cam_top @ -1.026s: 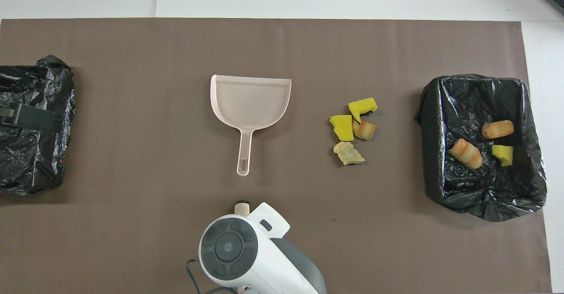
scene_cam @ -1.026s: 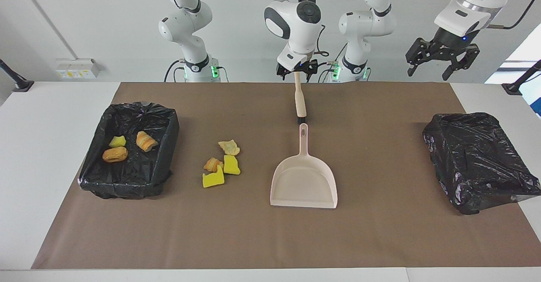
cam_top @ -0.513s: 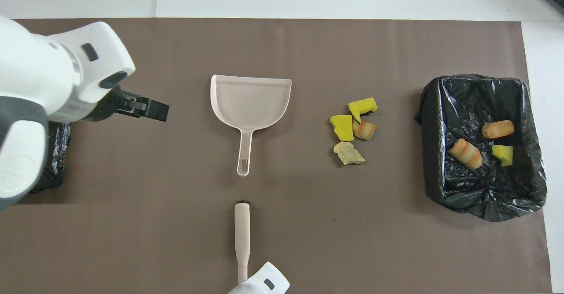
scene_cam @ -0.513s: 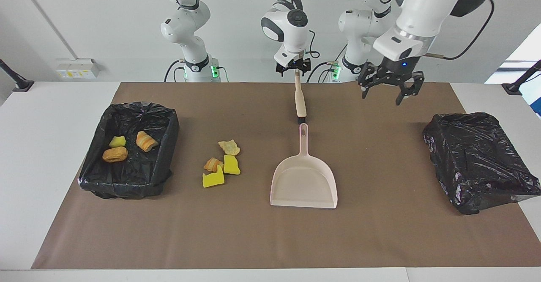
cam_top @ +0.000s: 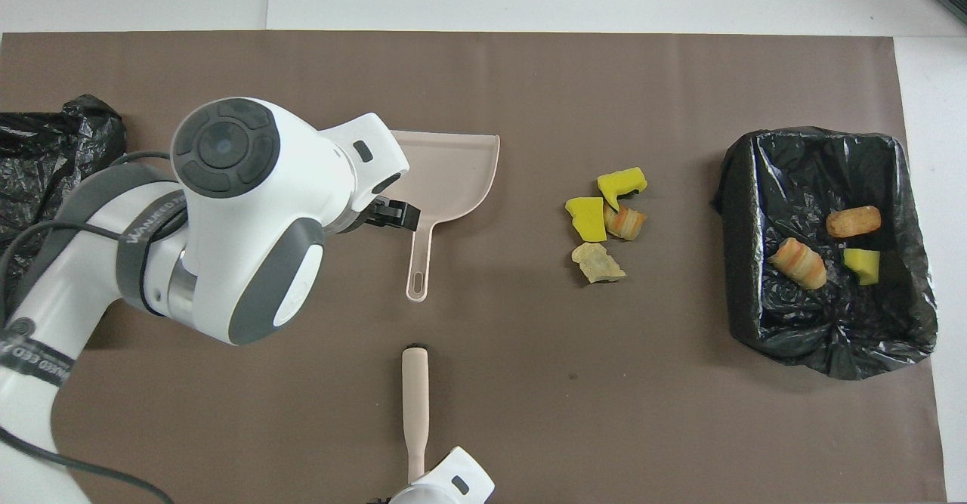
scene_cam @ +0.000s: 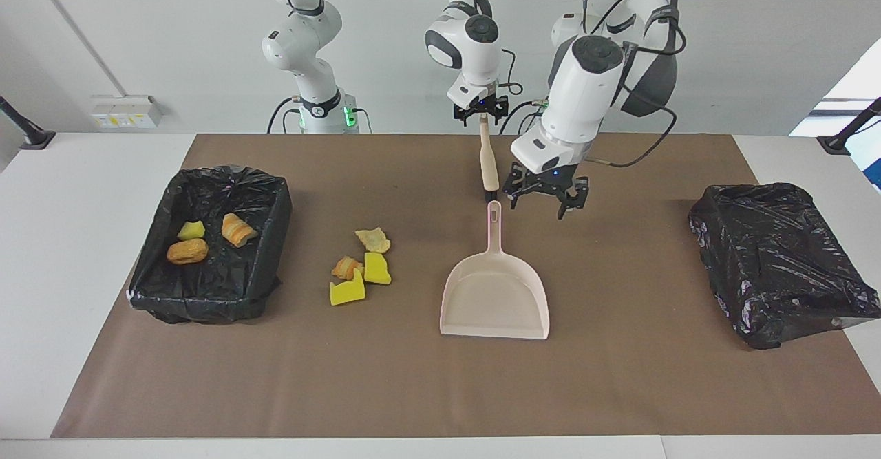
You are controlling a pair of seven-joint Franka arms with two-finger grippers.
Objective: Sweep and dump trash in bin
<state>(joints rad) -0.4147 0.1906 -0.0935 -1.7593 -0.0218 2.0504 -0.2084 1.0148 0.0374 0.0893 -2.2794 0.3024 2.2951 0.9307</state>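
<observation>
Getting set to sweep: brush and dustpan both attended.

Facing the robots: left gripper (scene_cam: 538,208) spread wide, holding nothing, well above the mat (scene_cam: 619,376) just beside the dustpan (scene_cam: 495,294) handle. Right gripper (scene_cam: 482,118) at the thin end of the brush (scene_cam: 489,163); cannot tell whether clamped on it. Trash (scene_cam: 361,266): four scraps on the mat between the dustpan and the lined bin (scene_cam: 275,197) at the right arm's end, three more inside that bin. Crumpled black bag (scene_cam: 771,252) at the left arm's end. From overhead: left arm covering one corner of the dustpan; brush nearer to the robots than the dustpan, in line with its handle.
</observation>
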